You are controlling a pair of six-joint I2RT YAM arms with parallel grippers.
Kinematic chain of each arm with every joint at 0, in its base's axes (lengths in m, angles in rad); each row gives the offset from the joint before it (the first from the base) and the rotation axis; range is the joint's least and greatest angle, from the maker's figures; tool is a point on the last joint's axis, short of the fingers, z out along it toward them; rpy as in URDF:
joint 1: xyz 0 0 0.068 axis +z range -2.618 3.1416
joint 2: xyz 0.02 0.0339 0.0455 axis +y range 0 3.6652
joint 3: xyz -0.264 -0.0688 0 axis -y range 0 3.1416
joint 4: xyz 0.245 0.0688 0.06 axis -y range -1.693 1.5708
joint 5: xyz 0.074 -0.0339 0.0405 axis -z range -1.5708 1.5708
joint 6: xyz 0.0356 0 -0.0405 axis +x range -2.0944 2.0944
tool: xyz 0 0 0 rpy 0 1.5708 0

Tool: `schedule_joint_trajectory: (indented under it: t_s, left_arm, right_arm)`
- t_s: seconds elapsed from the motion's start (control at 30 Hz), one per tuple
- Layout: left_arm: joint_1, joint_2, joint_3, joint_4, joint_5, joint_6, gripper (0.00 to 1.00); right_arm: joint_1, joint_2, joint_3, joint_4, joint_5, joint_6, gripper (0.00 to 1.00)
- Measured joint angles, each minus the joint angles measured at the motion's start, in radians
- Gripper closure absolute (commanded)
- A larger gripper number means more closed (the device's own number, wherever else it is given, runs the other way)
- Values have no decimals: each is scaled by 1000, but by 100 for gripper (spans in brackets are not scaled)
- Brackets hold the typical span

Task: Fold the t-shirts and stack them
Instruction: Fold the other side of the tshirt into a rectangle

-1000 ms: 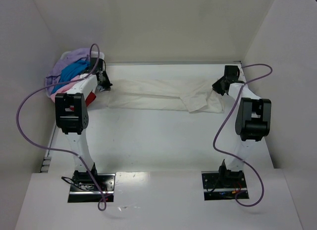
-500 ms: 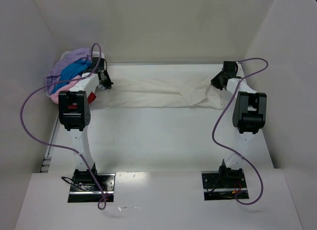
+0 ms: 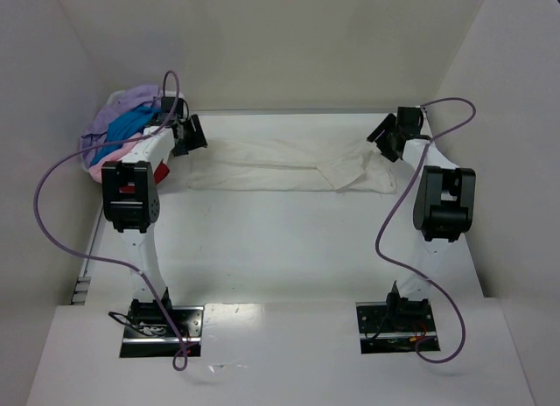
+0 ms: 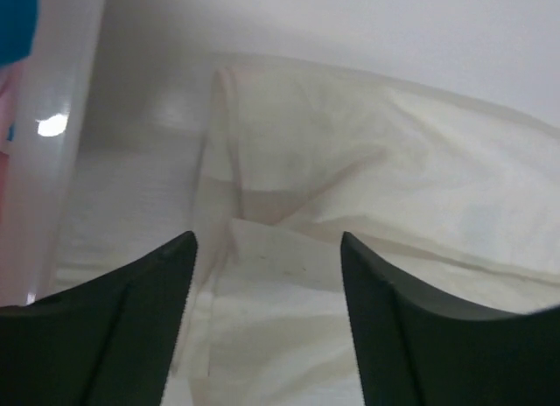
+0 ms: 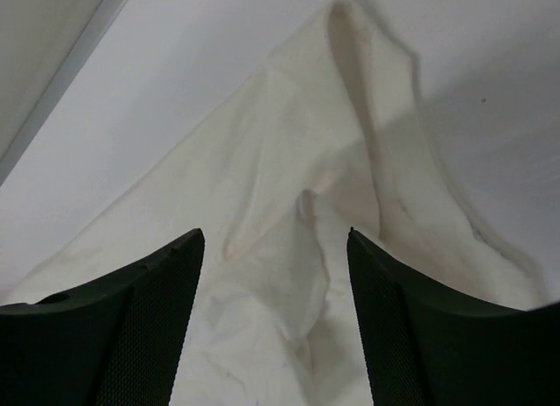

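A cream-white t-shirt (image 3: 280,165) lies folded into a long band across the back of the table. My left gripper (image 3: 194,136) hovers open just over its left end, and my right gripper (image 3: 381,137) hovers open over its right end. In the left wrist view the open gripper (image 4: 267,240) frames rumpled cream cloth (image 4: 367,161) with nothing pinched. The right wrist view shows the same: the gripper (image 5: 276,235) stands open above a creased fold of the shirt (image 5: 289,161). More t-shirts (image 3: 122,126), lilac, bright blue, pale pink and red, sit heaped at the back left.
The heap rests in a white plastic basket (image 4: 70,117) right beside my left gripper. White walls enclose the table at the back and on both sides. Purple cables (image 3: 52,187) loop from both arms. Bare tabletop (image 3: 280,240) stretches between the shirt and the arm bases.
Both grippers were shut on the ends of the cream shirt and have opened, letting it go. The shirt now lies settled on the table, and both grippers have shifted slightly.
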State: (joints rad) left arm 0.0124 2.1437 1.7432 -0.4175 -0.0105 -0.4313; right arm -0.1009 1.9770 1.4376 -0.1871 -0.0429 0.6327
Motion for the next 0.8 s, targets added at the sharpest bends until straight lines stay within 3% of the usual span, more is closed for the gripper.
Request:
schedule_joint_trajectory:
  t_s: [0.1,0.3,0.57,0.7,0.8]
  left_arm:
    - [-18,-54,-2,12,54,21,15]
    - [-126,-198,-25,74,176,61,10]
    - [-303,-230,-141,135,267,64,9]
    - [-311,-215,-184,135,278,60,9]
    - [-309,-183,-186,137,271,60,9]
  right_arm:
    - [0,-106,-72,-2,-24,-2,26]
    - [0,-297,-237,16,-87,2,26]
    - [35,-271,-340,8,-132,5,26]
    - [53,-235,-340,16,-144,6,36]
    - [62,-194,-328,18,-152,5,49]
